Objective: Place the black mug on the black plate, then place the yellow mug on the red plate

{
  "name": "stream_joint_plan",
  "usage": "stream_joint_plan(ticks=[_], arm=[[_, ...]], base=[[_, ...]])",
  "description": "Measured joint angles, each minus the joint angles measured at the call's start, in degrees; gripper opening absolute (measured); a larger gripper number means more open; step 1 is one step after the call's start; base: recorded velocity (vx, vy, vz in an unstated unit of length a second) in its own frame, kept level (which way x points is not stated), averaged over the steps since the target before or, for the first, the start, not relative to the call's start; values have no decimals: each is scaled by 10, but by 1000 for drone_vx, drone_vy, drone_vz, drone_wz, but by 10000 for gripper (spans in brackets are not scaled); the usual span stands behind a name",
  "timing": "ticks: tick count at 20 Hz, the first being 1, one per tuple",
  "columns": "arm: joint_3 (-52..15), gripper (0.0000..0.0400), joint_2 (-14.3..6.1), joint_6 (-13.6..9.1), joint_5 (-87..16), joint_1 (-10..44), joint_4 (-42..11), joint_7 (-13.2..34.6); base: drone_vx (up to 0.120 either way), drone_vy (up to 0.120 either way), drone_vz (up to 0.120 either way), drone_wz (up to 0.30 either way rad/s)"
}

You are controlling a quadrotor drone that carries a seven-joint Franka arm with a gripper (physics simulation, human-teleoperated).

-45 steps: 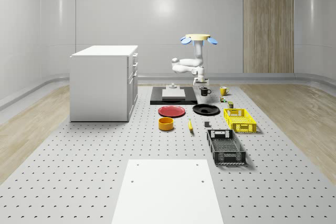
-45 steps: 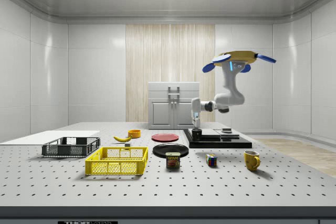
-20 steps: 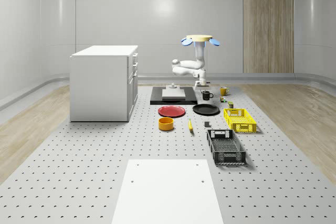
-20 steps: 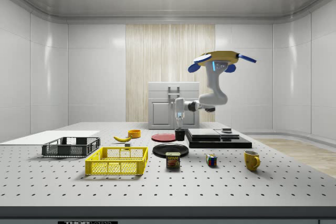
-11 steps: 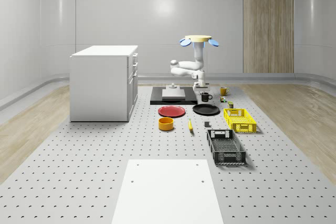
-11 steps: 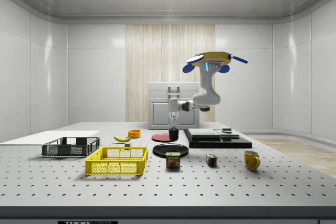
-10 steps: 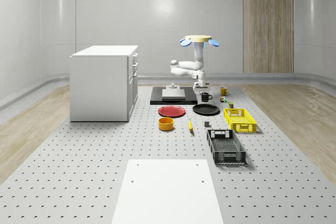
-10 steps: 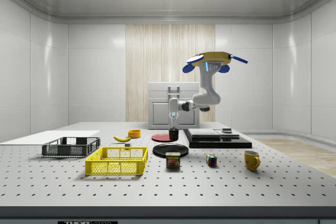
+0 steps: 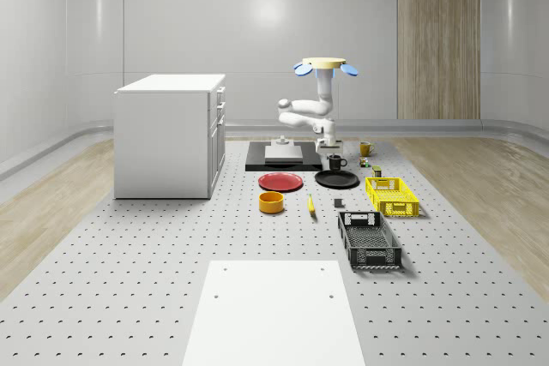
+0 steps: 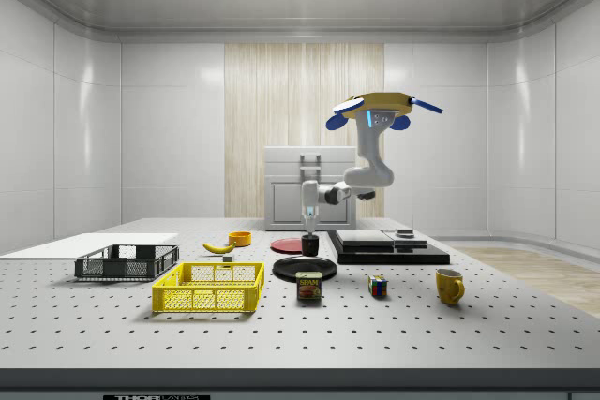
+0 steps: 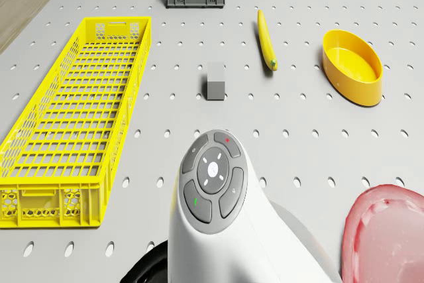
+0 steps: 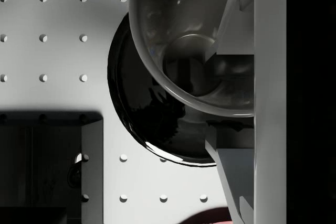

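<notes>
Black mug point(image 12: 194, 45) seen from above, rim clamped between pincer point(image 12: 231, 93) fingers point(image 12: 236, 19). Black plate point(image 12: 152, 114) directly beneath mug, on perforated worktop point(image 12: 52, 51). Dark slab point(image 12: 42, 166) near plate, toward 8 o'clock.

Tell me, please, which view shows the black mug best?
The wrist view: the black mug is seen close, held by the gripper over the black plate. The whole-scene and side views show it small.

Drone point(image 10: 382, 106) hovers; arm point(image 10: 361, 175) bent, wrist pointing down; gripper point(image 10: 309, 235) closed on black mug point(image 10: 309, 244), low.
</notes>
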State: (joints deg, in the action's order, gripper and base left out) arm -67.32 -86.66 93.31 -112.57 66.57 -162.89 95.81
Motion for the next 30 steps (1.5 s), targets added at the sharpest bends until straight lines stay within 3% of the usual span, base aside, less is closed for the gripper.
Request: stream_joint_plan(ticks=[12, 15, 18, 23, 30], arm=[[87, 110, 10, 33, -83, 19, 39, -3], [97, 251, 14, 36, -93, 20, 44, -4], [91, 330, 16, 29, -89, 16, 40, -5], [66, 380, 17, 13, -66, 7, 26, -7], [50, 396, 20, 2, -52, 0, 17, -8]], base=[[0, 0, 0, 0], [0, 0, 0, 0], [0, 0, 0, 0], [0, 0, 88, 0], [-23, 17, 120, 0]])
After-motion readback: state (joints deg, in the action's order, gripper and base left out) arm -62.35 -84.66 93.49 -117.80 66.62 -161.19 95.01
